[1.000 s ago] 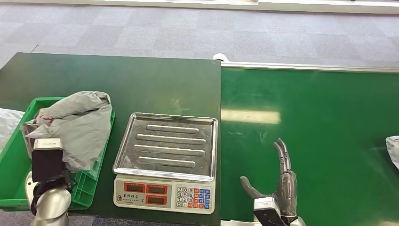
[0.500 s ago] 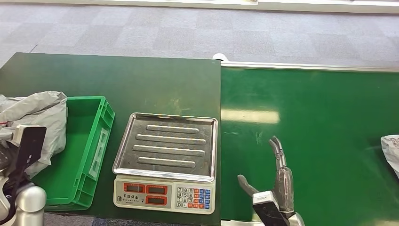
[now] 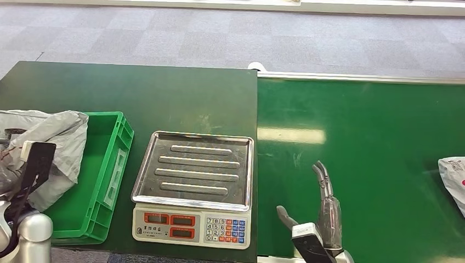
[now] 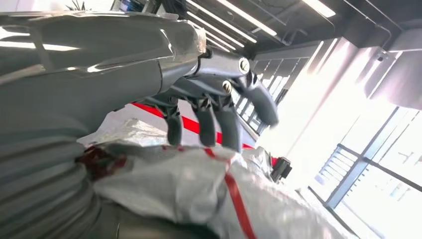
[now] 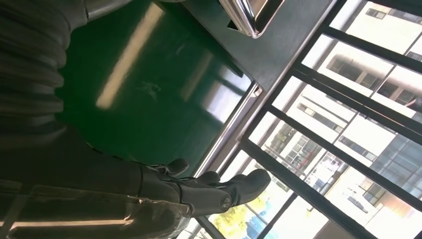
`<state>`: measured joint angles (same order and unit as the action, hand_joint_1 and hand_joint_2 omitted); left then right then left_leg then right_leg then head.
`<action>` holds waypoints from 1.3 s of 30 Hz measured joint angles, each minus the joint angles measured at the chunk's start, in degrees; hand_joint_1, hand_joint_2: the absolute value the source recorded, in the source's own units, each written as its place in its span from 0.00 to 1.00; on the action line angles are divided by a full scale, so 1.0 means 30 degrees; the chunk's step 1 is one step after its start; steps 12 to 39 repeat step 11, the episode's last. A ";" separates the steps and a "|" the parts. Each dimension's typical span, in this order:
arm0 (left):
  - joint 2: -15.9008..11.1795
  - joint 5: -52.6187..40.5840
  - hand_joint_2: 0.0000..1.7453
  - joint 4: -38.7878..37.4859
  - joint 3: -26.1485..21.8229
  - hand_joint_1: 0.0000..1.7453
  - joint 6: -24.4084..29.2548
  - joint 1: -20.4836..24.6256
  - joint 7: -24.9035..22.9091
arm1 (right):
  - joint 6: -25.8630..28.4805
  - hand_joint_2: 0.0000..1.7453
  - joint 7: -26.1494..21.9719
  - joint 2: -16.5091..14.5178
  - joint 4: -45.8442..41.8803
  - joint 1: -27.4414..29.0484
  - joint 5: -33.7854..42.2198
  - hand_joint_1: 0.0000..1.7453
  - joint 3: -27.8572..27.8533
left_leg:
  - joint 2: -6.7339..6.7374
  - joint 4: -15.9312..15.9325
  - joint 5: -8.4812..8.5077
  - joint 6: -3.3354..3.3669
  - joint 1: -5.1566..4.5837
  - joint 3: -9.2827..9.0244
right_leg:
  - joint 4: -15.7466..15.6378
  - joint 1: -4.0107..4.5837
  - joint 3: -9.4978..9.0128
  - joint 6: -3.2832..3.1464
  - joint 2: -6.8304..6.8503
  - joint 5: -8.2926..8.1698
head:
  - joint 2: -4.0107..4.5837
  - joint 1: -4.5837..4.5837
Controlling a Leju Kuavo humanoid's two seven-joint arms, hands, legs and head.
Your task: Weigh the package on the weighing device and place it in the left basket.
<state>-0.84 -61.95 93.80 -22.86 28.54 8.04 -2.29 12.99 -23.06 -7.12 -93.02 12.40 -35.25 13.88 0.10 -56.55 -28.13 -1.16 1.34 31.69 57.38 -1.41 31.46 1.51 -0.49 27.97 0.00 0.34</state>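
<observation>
Package overhangs basket left rim.

A dark green rectangular tabletop is sitting beside a brighter green conveyor belt edged with a silver metal rail. A white plastic parcel is lying at the belt's far right edge. Grey carpet tiles are covering the floor beyond.
</observation>
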 joint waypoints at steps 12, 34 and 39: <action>0.0065 0.1257 1.00 -0.0071 0.0263 0.00 -0.0311 0.0032 0.0542 | 0.0091 1.00 0.0044 -0.0031 0.0000 0.0078 -0.0116 0.00 -0.0036 | -0.0001 0.0000 -0.0001 -0.0001 0.0000 0.0005 | 0.0000 0.0001 0.0006 0.0000 0.0000 0.0001 | 0.0000 0.0002; 0.0065 0.1257 1.00 -0.0071 0.0263 0.00 -0.0311 0.0032 0.0542 | 0.0091 1.00 0.0044 -0.0031 0.0000 0.0078 -0.0116 0.00 -0.0036 | -0.0001 0.0000 -0.0001 -0.0001 0.0000 0.0005 | 0.0000 0.0001 0.0006 0.0000 0.0000 0.0001 | 0.0000 0.0002; 0.0065 0.1257 1.00 -0.0071 0.0263 0.00 -0.0311 0.0032 0.0542 | 0.0091 1.00 0.0044 -0.0031 0.0000 0.0078 -0.0116 0.00 -0.0036 | -0.0001 0.0000 -0.0001 -0.0001 0.0000 0.0005 | 0.0000 0.0001 0.0006 0.0000 0.0000 0.0001 | 0.0000 0.0002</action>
